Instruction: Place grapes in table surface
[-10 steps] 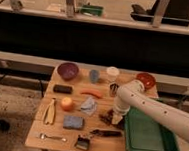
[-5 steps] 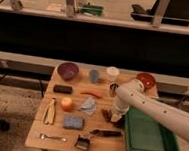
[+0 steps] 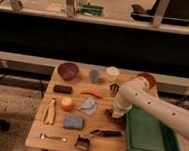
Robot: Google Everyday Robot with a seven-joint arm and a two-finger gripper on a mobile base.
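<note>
The grapes [image 3: 109, 112] are a small dark cluster at my gripper, seen against the light tan table surface [image 3: 58, 127], just left of the green tray. My white arm reaches in from the right and bends down over them. My gripper [image 3: 116, 112] is a little above the tabletop, right at the grapes, near the tray's left edge. The arm hides part of the cluster, so I cannot tell whether the gripper touches it.
A green tray [image 3: 150, 134] lies at the front right. A purple bowl [image 3: 68, 70], blue cup [image 3: 94, 76], white cup [image 3: 112, 72] and red bowl [image 3: 147, 78] stand along the back. An orange fruit [image 3: 67, 103], blue cloth [image 3: 89, 105], banana [image 3: 50, 111], blue sponge [image 3: 73, 121], fork [image 3: 52, 136] and brush [image 3: 84, 141] lie left and front.
The arm has shifted only slightly. The gripper has risen a little, and is right at the grapes by the tray's left edge. Nothing else on the table has moved.
</note>
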